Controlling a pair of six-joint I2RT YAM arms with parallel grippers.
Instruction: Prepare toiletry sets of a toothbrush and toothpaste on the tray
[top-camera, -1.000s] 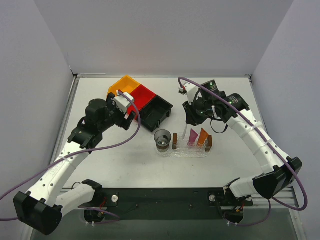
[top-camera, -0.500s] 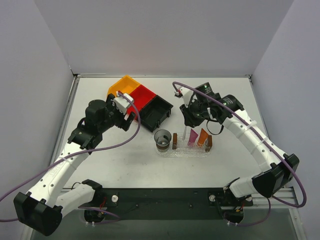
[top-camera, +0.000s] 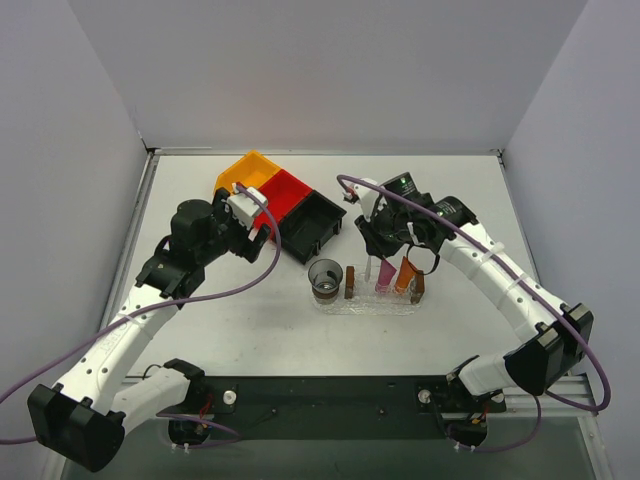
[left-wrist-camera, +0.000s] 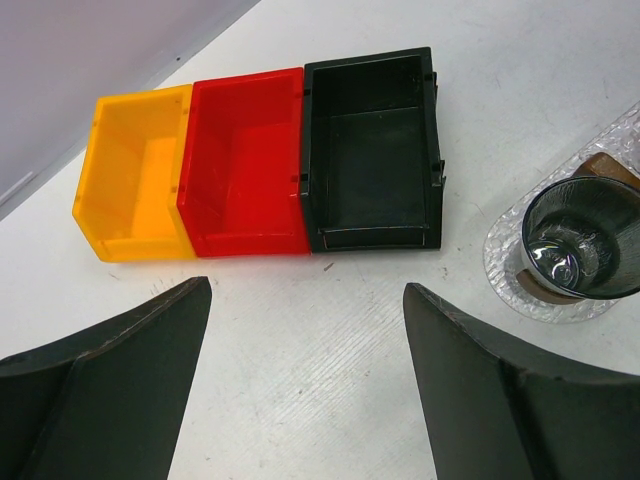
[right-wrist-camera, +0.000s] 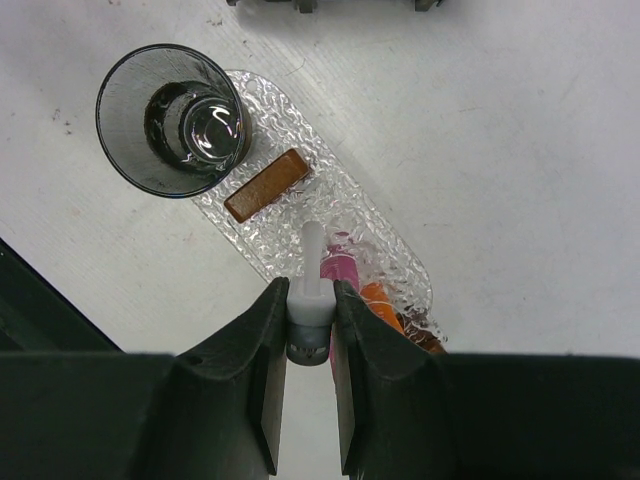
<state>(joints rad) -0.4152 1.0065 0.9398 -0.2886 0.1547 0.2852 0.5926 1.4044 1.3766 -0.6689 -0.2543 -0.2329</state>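
Seen from overhead, the tray (top-camera: 372, 306) lies just below the centre of the frame, nearest the arm bases. A dark glass cup (top-camera: 326, 277) stands on its left end. To the right of the cup is a clear rack with brown ends (top-camera: 350, 281). Two tubes of toothpaste stand in the rack, the pink tube (top-camera: 385, 277) on the left and the orange tube (top-camera: 405, 274) on the right.

Directly above the rack, the right gripper (right-wrist-camera: 310, 296) is nearly closed and pinches the toothbrush (right-wrist-camera: 312, 248) by its thicker end. In the wrist view the white stick points down at the tray, between the nearer brown end and the pink tube. Whether its tip touches the rack cannot be told.

Farther back, at left of centre, the left gripper (left-wrist-camera: 305, 300) hangs with its jaws wide apart and nothing between them. It faces the orange bin (left-wrist-camera: 135, 190), the red bin (left-wrist-camera: 245, 165) and the black bin (left-wrist-camera: 375, 150), set side by side at the upper middle of the overhead frame. No item shows inside them in the left wrist view.

The job looks well along. Both tubes are already in place on the tray, but the toothbrush has not been released. Setting it down beside the toothpaste appears to be the step in hand.
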